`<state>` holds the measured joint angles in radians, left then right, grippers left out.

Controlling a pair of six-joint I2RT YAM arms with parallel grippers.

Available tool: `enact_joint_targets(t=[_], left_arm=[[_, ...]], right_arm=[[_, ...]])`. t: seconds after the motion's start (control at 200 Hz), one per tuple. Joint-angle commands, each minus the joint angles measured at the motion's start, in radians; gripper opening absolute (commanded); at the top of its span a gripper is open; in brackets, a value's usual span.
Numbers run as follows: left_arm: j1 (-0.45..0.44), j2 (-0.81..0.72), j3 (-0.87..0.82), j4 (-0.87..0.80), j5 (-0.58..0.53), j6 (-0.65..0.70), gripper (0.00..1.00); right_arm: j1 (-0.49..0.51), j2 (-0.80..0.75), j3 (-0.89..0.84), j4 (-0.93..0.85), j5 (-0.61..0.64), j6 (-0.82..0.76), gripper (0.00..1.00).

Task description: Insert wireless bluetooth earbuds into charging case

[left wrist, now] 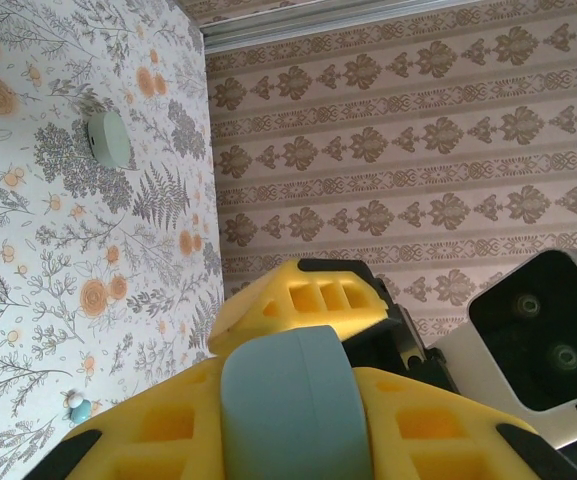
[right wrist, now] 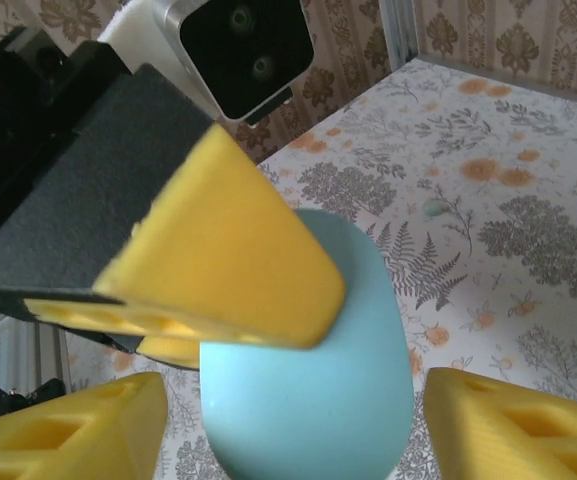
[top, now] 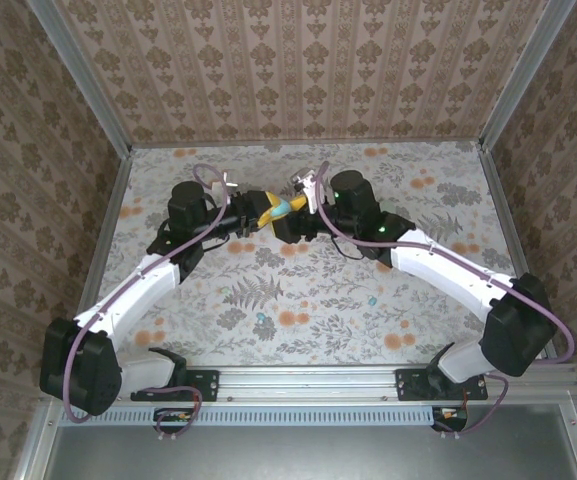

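Note:
The light blue charging case (top: 281,208) hangs closed above the back middle of the table. My left gripper (top: 271,212) is shut on it, and its yellow fingers press both sides of the case (left wrist: 288,370) in the left wrist view. My right gripper (top: 294,210) is open around the same case (right wrist: 318,340), with a gap between the case and each finger (right wrist: 513,430). One left finger (right wrist: 228,260) lies across the case's top. Two tiny teal earbuds lie on the table, one (top: 372,298) toward the right and one (top: 261,317) nearer the front middle.
The floral table (top: 418,180) is boxed in by patterned walls with a metal frame (top: 108,210). A small pale earbud-like piece (left wrist: 108,138) and a tiny teal one (left wrist: 78,405) lie on the floral surface. Another small pale piece (right wrist: 435,208) sits beyond the case.

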<state>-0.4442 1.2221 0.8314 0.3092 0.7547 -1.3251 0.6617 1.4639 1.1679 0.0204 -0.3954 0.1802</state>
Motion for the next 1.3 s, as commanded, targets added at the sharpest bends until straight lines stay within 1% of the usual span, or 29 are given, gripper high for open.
enact_joint_targets(t=[0.0, 0.115, 0.23, 0.315, 0.415, 0.46, 0.565, 0.605, 0.655, 0.7, 0.755, 0.855, 0.99, 1.05, 1.125, 1.15, 1.21, 1.3], left_arm=[[-0.004, -0.007, 0.028, 0.026, 0.023, -0.011, 0.20], [-0.005, -0.012, 0.029, 0.020, 0.037, -0.008, 0.20], [-0.004, -0.017, 0.023, 0.017, 0.050, -0.004, 0.21], [-0.005, -0.019, 0.018, 0.016, 0.056, 0.003, 0.21], [-0.004, -0.024, 0.026, -0.003, 0.081, 0.050, 0.29], [0.001, -0.030, 0.038, -0.033, 0.097, 0.092, 0.36], [0.035, -0.059, 0.075, -0.159, 0.119, 0.251, 0.65], [0.056, -0.075, 0.091, -0.235, 0.118, 0.333, 0.70], [0.085, -0.095, 0.105, -0.308, 0.118, 0.411, 0.74], [0.115, -0.112, 0.105, -0.338, 0.124, 0.470, 0.76], [0.152, -0.133, 0.097, -0.337, 0.135, 0.521, 0.78], [0.188, -0.169, 0.077, -0.334, 0.137, 0.638, 0.79], [0.190, -0.214, 0.087, -0.400, 0.152, 0.898, 0.82], [0.190, -0.251, 0.074, -0.409, 0.190, 1.022, 0.83], [0.186, -0.313, 0.040, -0.405, 0.218, 1.185, 0.87], [0.185, -0.335, 0.024, -0.399, 0.218, 1.231, 0.88], [0.183, -0.382, -0.018, -0.379, 0.201, 1.305, 0.91], [0.183, -0.400, -0.043, -0.369, 0.208, 1.369, 0.93]], right_arm=[[0.001, 0.026, 0.053, 0.015, -0.030, -0.016, 0.57], [0.001, 0.040, 0.075, -0.029, -0.041, -0.048, 0.39], [0.001, 0.041, 0.085, -0.054, -0.051, -0.075, 0.28], [0.001, 0.041, 0.099, -0.083, -0.060, -0.097, 0.22], [-0.002, 0.040, 0.120, -0.128, -0.078, -0.125, 0.18], [-0.005, 0.040, 0.131, -0.152, -0.094, -0.140, 0.17], [-0.020, 0.035, 0.165, -0.232, -0.149, -0.179, 0.16], [-0.030, 0.031, 0.180, -0.268, -0.176, -0.194, 0.15], [-0.045, 0.026, 0.195, -0.305, -0.215, -0.208, 0.15], [-0.060, 0.019, 0.205, -0.332, -0.246, -0.215, 0.15], [-0.076, 0.010, 0.217, -0.368, -0.280, -0.226, 0.15], [-0.094, 0.000, 0.245, -0.450, -0.324, -0.263, 0.15], [-0.104, 0.003, 0.272, -0.545, -0.367, -0.316, 0.15], [-0.108, 0.006, 0.272, -0.550, -0.383, -0.327, 0.15], [-0.111, 0.009, 0.274, -0.551, -0.404, -0.338, 0.15], [-0.111, 0.006, 0.276, -0.578, -0.412, -0.343, 0.15], [-0.111, 0.003, 0.273, -0.587, -0.427, -0.358, 0.15], [-0.111, -0.007, 0.261, -0.587, -0.446, -0.367, 0.16]])
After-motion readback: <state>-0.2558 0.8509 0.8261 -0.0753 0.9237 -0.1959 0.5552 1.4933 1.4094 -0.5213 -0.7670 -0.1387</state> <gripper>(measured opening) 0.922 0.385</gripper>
